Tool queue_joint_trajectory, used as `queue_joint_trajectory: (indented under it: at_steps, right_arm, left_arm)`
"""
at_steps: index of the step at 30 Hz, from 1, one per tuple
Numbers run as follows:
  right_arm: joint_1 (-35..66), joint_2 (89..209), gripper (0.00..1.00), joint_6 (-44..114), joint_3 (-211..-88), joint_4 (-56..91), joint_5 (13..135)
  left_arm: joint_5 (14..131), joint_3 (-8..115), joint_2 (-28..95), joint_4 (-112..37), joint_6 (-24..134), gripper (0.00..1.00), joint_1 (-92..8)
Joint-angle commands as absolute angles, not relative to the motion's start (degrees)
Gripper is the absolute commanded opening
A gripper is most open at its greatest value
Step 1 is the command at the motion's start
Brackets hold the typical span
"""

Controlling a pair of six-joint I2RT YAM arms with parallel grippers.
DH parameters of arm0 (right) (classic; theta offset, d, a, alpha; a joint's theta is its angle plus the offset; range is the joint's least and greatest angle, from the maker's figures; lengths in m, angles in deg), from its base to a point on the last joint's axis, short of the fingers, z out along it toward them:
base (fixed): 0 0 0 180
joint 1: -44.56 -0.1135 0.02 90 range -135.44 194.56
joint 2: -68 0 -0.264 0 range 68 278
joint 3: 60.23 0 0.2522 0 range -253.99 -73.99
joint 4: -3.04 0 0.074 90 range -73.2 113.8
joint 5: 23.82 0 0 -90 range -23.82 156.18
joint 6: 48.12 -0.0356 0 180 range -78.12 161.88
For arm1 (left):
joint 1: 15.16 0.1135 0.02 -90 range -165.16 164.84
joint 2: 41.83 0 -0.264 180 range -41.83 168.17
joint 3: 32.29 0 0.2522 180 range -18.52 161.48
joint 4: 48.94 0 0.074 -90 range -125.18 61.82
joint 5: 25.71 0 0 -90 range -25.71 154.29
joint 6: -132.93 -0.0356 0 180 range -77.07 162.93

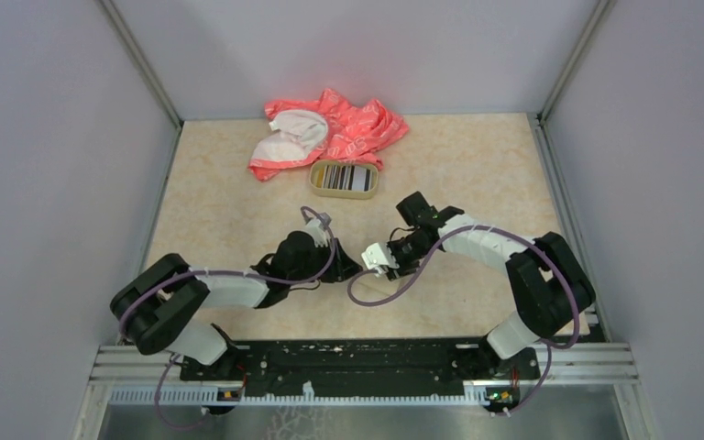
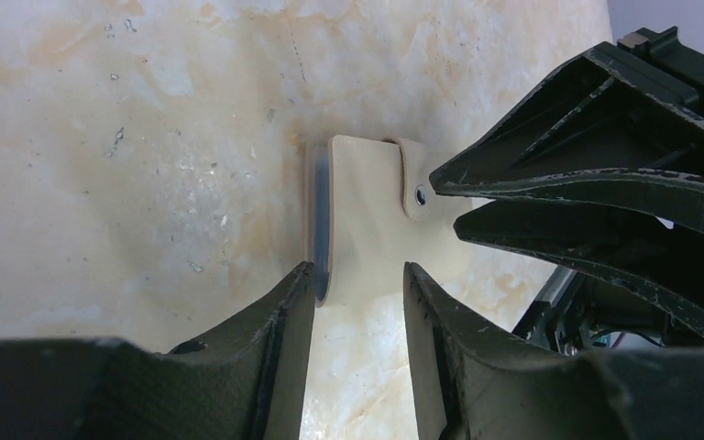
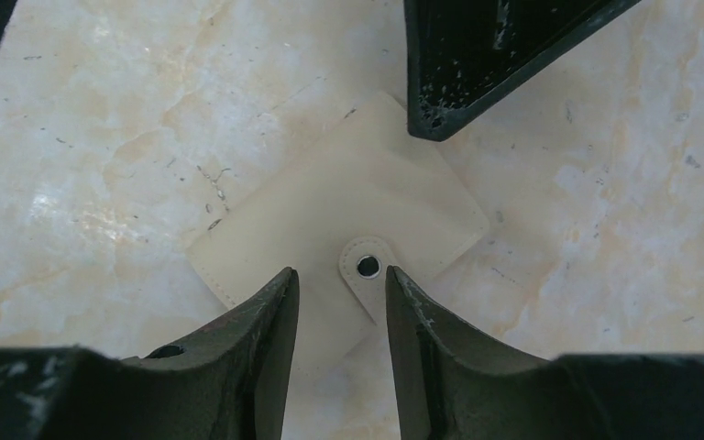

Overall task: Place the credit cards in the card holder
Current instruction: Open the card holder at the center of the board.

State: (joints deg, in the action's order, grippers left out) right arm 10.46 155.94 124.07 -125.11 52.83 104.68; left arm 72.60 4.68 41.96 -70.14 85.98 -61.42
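Note:
The card holder (image 2: 367,211) is a flat beige wallet lying closed on the table, its snap tab (image 3: 367,266) buttoned and a strip of blue lining showing along one edge. My left gripper (image 2: 359,268) is open, its tips straddling the holder's near end. My right gripper (image 3: 341,270) is also open, low over the holder with the snap tab between its tips. In the top view both grippers (image 1: 346,267) (image 1: 373,257) meet nose to nose at the table's middle. The credit cards (image 1: 342,178) stand edge-on as black, white and grey stripes in a tan tray.
The tan tray (image 1: 315,186) sits behind the grippers. A pink and white cloth (image 1: 330,133) lies bunched just beyond it, near the back wall. Grey walls close in the table on three sides.

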Motion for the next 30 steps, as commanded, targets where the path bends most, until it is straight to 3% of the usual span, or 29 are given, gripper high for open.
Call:
queue_joint_trajectory:
  at_steps: [1, 13, 25, 27, 30]
  right_arm:
    - [9.16, 156.77, 0.41, 121.3, -126.62, 49.1, 104.21]
    - [7.2, 161.93, 0.4, 118.13, -127.05, 47.66, 97.98]
    - [4.84, 163.58, 0.18, 114.38, -129.17, 48.54, 95.41]
    - [4.83, 163.1, 0.2, 114.54, -128.97, 48.67, 95.89]
    - [4.84, 161.5, 0.35, 115.08, -127.26, 47.45, 96.22]
  left_arm:
    - [73.34, 7.84, 44.72, -68.26, 85.77, 0.47, -61.68]
    - [76.92, 11.08, 50.34, -66.05, 84.89, 0.34, -61.66]
    - [80.55, 12.3, 53.8, -66.72, 83.28, 0.18, -61.66]
    - [80.95, 12.4, 54.32, -66.97, 83.18, 0.18, -61.66]
    - [81.4, 12.41, 54.92, -67.23, 82.94, 0.18, -61.66]
